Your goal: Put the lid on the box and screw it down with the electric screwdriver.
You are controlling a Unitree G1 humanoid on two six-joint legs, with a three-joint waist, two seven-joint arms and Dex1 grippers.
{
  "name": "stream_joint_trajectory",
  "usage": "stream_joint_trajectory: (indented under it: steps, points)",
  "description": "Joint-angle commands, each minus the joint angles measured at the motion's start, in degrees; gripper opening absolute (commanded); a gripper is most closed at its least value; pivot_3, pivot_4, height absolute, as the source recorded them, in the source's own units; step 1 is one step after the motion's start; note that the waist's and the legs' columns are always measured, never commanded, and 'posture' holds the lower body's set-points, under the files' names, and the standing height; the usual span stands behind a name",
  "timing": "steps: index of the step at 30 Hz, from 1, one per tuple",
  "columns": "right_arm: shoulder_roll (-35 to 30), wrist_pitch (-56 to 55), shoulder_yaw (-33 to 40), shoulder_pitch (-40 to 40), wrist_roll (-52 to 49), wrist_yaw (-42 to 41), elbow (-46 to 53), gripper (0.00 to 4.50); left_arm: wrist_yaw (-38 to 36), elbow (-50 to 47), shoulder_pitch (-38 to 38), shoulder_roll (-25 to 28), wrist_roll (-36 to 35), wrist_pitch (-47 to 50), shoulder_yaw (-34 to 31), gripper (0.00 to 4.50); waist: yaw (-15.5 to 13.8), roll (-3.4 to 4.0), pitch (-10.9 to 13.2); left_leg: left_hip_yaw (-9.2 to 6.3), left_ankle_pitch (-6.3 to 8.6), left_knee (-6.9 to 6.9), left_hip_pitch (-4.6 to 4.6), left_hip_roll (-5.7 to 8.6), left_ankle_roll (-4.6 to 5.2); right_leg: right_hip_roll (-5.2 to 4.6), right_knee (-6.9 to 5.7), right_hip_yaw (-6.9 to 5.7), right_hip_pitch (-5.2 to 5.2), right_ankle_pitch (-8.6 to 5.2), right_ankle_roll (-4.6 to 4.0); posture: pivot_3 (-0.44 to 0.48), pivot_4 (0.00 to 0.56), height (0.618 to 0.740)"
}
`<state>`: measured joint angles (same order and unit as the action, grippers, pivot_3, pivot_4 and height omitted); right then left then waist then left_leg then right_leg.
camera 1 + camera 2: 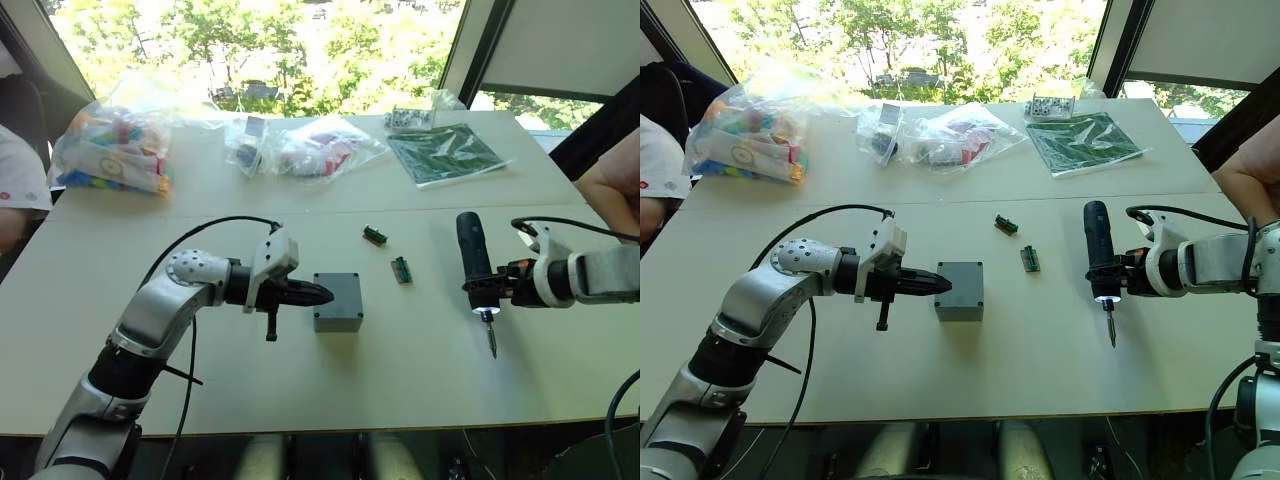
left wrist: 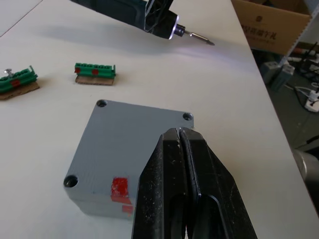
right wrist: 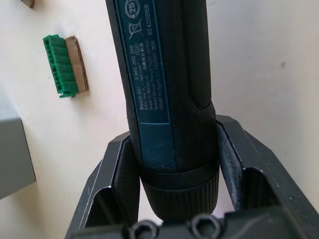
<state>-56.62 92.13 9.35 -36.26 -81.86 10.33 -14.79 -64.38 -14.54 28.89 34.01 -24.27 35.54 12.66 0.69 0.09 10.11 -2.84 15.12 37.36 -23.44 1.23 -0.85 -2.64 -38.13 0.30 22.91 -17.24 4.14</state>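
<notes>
Left eye view, operator A: Report box position and margins.

B: Box sits mid-table with the lid already seated on top, red mark facing the left gripper. Bare table lies on all sides; two green connectors lie beyond it, well apart.

A: Left tool state?

B: Fingers pressed together, holding nothing, tips over the lid's left edge.

A: Electric screwdriver?

B: Pinched by the right gripper near its bit end. Long axis runs far-to-near; bit points toward the table's near edge, light on, well apart from the box.
</notes>
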Motion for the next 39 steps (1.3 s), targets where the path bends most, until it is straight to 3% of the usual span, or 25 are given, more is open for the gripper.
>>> stream_joint_trajectory:
  steps: [1,3,4,8,11,14,17,21,28,39]
  points:
    - [0.5,0.4,0.4,-1.1,-4.0,2.3,0.1,1.77,1.2,-2.7,-0.5,0.9,0.6,-1.6,-0.9,0.0,0.0,-0.02,0.0,0.01,0.0,0.0,-0.03,0.0,0.0,-0.01,0.03,0.0,0.01,0.0,0.0,0.0,0.15,0.74]
    - [1.0,0.4,0.1,-0.6,-3.7,3.2,-0.8,1.77,2.5,-2.0,-0.1,0.2,1.0,-2.7,-1.2,0.0,0.0,-0.02,0.0,0.04,0.0,-0.01,-0.04,0.01,0.0,-0.03,0.05,0.03,0.03,0.0,0.0,0.0,0.15,0.74]
    - [1.1,0.4,0.0,-0.3,-3.0,3.4,-1.0,2.27,4.2,-1.4,0.2,-0.6,1.9,-4.2,-1.7,0.0,-0.1,-0.02,0.0,0.05,0.0,0.0,-0.04,0.02,0.0,-0.04,0.05,0.03,0.03,0.0,0.0,0.0,0.15,0.74]
    - [1.5,0.4,0.7,-0.9,-0.7,3.9,0.0,3.54,14.1,1.5,1.0,-6.4,3.8,-10.4,-7.1,0.0,-0.3,-0.06,0.0,0.03,0.0,0.12,-0.04,0.06,0.0,-0.05,0.02,0.03,-0.04,0.07,0.13,0.0,0.15,0.74]
    - [1.9,-0.4,2.5,-3.5,2.5,2.7,1.7,4.45,13.5,2.7,0.9,-4.0,5.0,-9.5,-7.1,0.0,0.0,-0.07,0.0,0.06,0.0,0.21,-0.03,0.06,0.0,-0.05,0.05,0.07,-0.07,0.1,0.18,0.0,0.15,0.74]
    - [-1.3,-5.7,-0.7,-5.0,10.3,-5.4,8.9,4.45,9.5,5.0,1.5,-0.4,3.8,-6.4,-6.1,0.0,0.2,0.0,0.0,0.28,0.0,0.02,0.01,0.04,0.0,0.03,-0.01,0.3,0.11,0.1,0.18,0.0,0.15,0.74]
    - [-5.5,-20.3,-5.4,-4.6,21.0,-21.3,19.0,4.45,4.9,6.6,1.2,3.0,1.0,-2.2,-6.4,0.0,0.1,-0.02,0.1,0.31,0.0,-0.05,-0.02,-0.01,0.0,0.08,0.01,0.32,0.21,0.1,0.18,0.0,0.15,0.74]
    - [-5.3,-36.4,-7.2,6.8,27.7,-37.8,41.7,4.45,0.5,5.8,-3.3,8.1,3.6,-3.9,-2.9,0.0,0.2,-0.04,0.1,0.4,0.01,-0.14,0.0,-0.04,0.0,0.06,0.06,0.41,0.27,0.09,0.2,0.0,0.15,0.74]
    - [0.3,-41.3,-16.0,20.1,36.2,-40.7,51.5,4.45,-2.3,5.5,-4.3,9.0,5.4,-5.1,0.7,0.0,-0.4,-0.17,0.2,0.44,0.01,0.17,-0.04,0.02,-0.01,-0.15,0.04,0.46,0.16,0.18,0.32,0.0,0.15,0.74]
    - [8.0,-39.5,-21.9,20.2,42.4,-41.9,51.5,4.45,-2.2,14.5,3.4,0.4,9.3,-9.2,4.9,0.0,-0.3,-0.21,0.2,0.48,0.03,0.29,-0.03,0.03,0.02,-0.14,0.02,0.5,0.13,0.21,0.36,0.0,0.15,0.74]
